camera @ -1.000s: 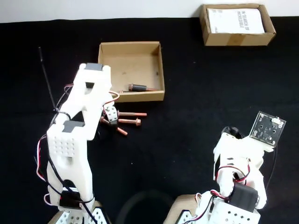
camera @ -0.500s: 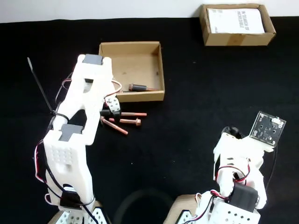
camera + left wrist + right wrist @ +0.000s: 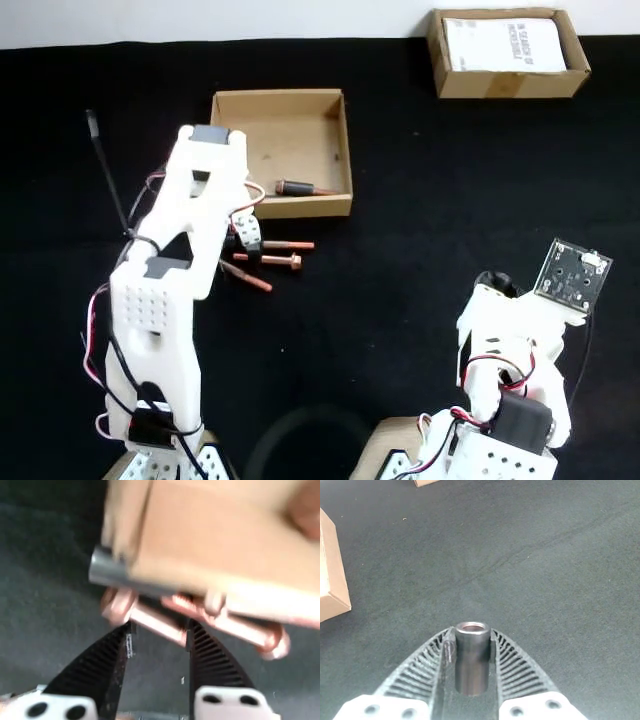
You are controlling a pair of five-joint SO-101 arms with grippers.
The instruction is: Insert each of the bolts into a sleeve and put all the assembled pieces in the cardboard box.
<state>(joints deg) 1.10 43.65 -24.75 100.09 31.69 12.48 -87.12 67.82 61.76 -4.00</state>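
Three copper bolts lie on the black mat just in front of the open cardboard box. One assembled bolt and sleeve lies inside the box by its near wall. My left gripper is low over the bolts. In the left wrist view it is open, with a bolt lying across its tips and a grey sleeve beyond, against the box wall. My right gripper is shut on an upright grey sleeve, held over bare mat on the right arm.
A second cardboard box holding a white sheet stands at the far right corner. A thin black cable tie sticks up beside the left arm. A corner of the cardboard box lies well off from my right gripper.
The left arm has swung over the bolts, first toward the box, then slightly right. The slanted bolt nearest it has shifted a little. The right arm has not moved.
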